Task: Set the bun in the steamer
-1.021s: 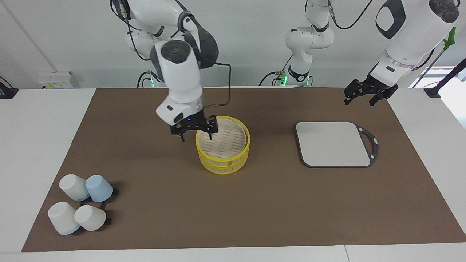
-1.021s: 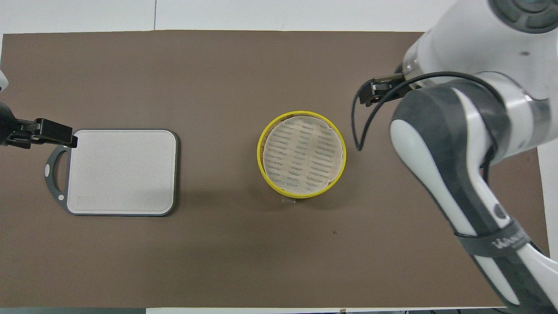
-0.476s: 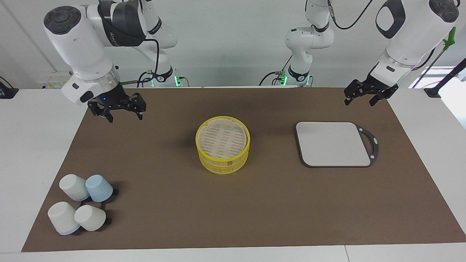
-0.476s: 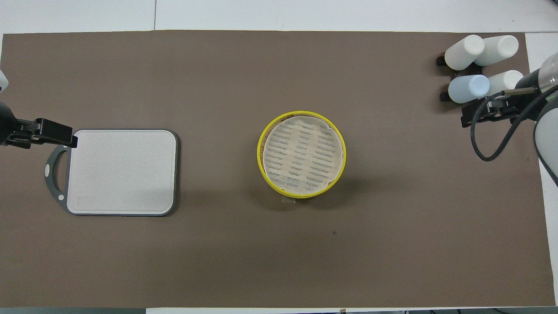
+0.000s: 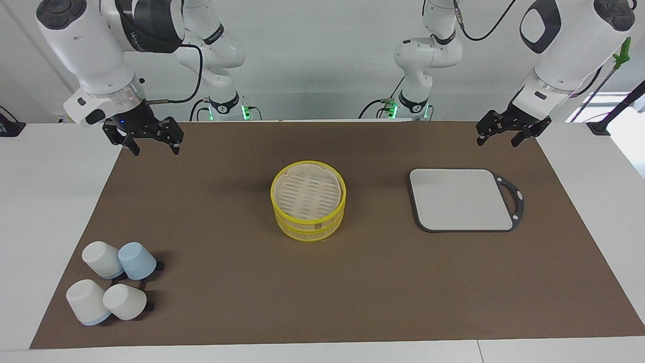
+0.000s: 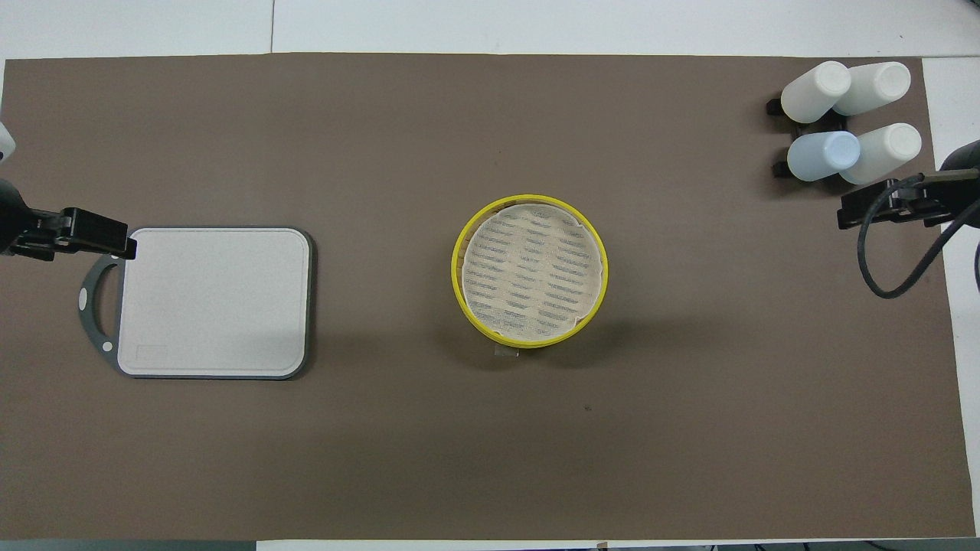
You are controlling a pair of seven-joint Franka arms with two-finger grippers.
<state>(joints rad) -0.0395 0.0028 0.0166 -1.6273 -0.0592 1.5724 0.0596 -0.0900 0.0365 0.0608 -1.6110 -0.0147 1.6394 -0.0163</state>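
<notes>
The steamer stands in the middle of the brown mat, two yellow-rimmed tiers with a pale slatted floor that lies bare; it also shows in the overhead view. No bun is in view in either view. My right gripper is open and empty, raised over the mat's edge at the right arm's end of the table; it also shows in the overhead view. My left gripper is open and empty, raised over the mat near the board's handle, and the left arm waits; it also shows in the overhead view.
A grey rectangular board with a dark handle lies toward the left arm's end; it also shows in the overhead view. Several upturned white and pale blue cups stand at the right arm's end, farther from the robots; they also show in the overhead view.
My right gripper has left the air beside the steamer, risen and swung away to the right arm's end of the table. The left arm and the steamer have not moved.
</notes>
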